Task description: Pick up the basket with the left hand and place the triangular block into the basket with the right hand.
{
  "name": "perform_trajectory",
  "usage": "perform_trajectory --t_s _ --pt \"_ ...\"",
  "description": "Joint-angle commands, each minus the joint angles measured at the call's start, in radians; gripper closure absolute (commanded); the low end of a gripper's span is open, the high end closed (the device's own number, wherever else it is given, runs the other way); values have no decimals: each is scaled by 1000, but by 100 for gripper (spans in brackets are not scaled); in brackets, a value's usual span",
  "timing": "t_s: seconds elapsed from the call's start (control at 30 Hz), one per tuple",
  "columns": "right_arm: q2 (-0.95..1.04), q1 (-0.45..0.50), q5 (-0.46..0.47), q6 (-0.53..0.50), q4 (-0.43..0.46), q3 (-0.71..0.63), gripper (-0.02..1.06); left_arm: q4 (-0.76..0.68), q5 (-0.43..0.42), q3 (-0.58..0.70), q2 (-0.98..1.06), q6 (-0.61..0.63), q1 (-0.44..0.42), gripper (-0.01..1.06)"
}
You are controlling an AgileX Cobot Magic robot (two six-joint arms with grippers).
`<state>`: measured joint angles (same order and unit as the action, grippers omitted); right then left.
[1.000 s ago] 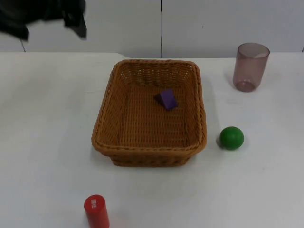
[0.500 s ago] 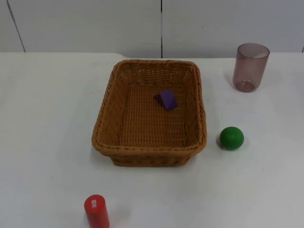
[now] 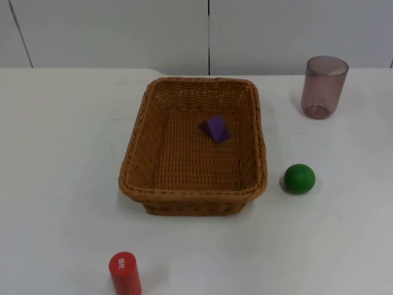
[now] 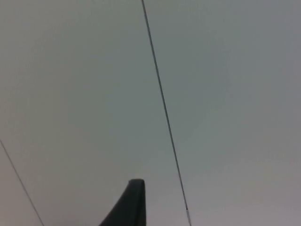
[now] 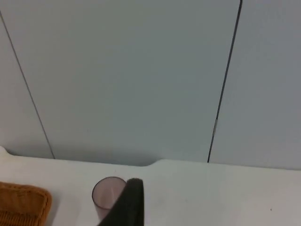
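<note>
A flat white table top (image 3: 55, 153) spreads across the scene and ends, toward twelve o'clock, at a grey panelled partition wall (image 3: 276, 31). A thin dark vertical seam (image 3: 209, 34) divides the wall panels near the middle, with another slanted seam (image 3: 18, 34) toward ten o'clock. Light falls evenly and softly, with faint shadows on the table.

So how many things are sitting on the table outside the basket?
3. A pinkish tumbler stands at the far right near the wall, a green ball lies right of the basket, and a red cylinder stands at the near edge. Nothing looks hidden.
</note>
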<state>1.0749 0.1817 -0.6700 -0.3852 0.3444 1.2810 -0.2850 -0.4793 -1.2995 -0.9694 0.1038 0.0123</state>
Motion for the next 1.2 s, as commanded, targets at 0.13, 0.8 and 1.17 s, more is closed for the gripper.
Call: perform_trajectory --t_s 0.13,0.8,1.17 --pt "-21 4 41 12 1 4 11 12 27 -2 2 2 -3 0" --pt "-52 4 -71 13 -5 4 -1 79 -96 -2 13 13 -3 0" --pt "-274 4 -104 139 -238 4 -1 118 -173 -2 86 -1 -3 0"
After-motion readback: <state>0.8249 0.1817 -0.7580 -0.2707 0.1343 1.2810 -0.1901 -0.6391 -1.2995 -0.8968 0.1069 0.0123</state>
